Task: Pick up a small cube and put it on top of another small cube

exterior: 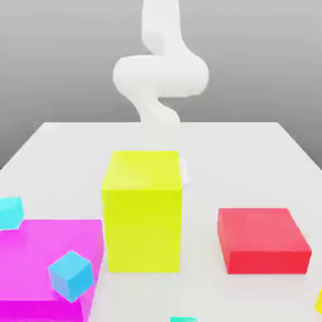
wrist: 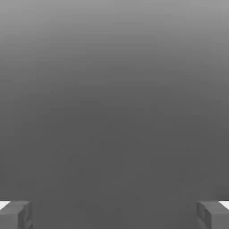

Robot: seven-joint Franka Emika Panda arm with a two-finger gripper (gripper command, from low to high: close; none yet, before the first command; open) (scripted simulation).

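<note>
Tool: the tool (wrist: 114, 215) is wide open. Its two fingers stand well apart at opposite sides of the hand view, and the gap between them is empty.
Tool contact: none seen at the fingertips in the hand view.
Arm: the white arm (exterior: 161, 75) rises behind the tall yellow block in the exterior view; its lower part is pale against the surface (exterior: 251, 163) and partly hidden by that block.
Small yellow cube: the small yellow cube (exterior: 319, 302) lies at the exterior view's right edge, near the bottom corner, cut off by the frame; nearer the camera than the red block.
Cyan cube: the cyan cube (exterior: 10, 214) is at the exterior view's left edge, partly cut off, overlapping the far edge of the magenta block. Whether it rests on that block cannot be told.
Magenta block: the low, broad magenta block (exterior: 41, 258) lies at the exterior view's left.
Sky-blue cube: the sky-blue cube (exterior: 71, 277) is tilted, seen across the magenta block's near right corner.
Yellow block: the tall yellow block (exterior: 143, 220) stands upright between the magenta and red blocks.
Red block: the flat red block (exterior: 264, 240) lies at the exterior view's right.
Teal cube: the teal cube (exterior: 183, 319) is cut off by the bottom edge.
</note>
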